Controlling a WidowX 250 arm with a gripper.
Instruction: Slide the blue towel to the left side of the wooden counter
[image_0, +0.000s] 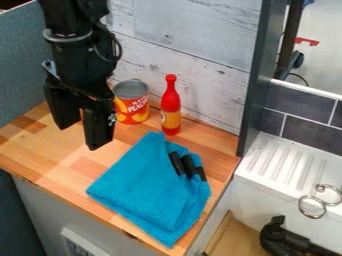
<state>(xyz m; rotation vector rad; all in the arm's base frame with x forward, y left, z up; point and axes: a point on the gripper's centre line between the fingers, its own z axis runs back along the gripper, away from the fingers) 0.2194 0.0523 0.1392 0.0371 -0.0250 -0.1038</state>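
Blue-grey, a panel (23, 65) stands at the far left, beside the wooden surface (73, 167). Next comes the black pincer (78, 137), pointing down over the left part of the surface, its two fingers spread with a gap between them and nothing held. Just to its right, close to the wall, a can (131, 102) stands upright, with a grey top and a red and yellow label. In front of it, a bright blue cloth (143, 192) lies folded and slightly rumpled, reaching towards the front edge of the surface. Behind the cloth, right of the can and apart from it, a red bottle (171, 102) with a yellow label stands upright before the whitish plank wall (190, 32). Three black pieces (189, 164) show at the cloth's right side. Past a dark upright divider (260, 70), a white grooved ledge (284, 162) lies below dark tiles (307, 122), with metal rings (312, 206) at its right and a black fixture (284, 237) lower down.
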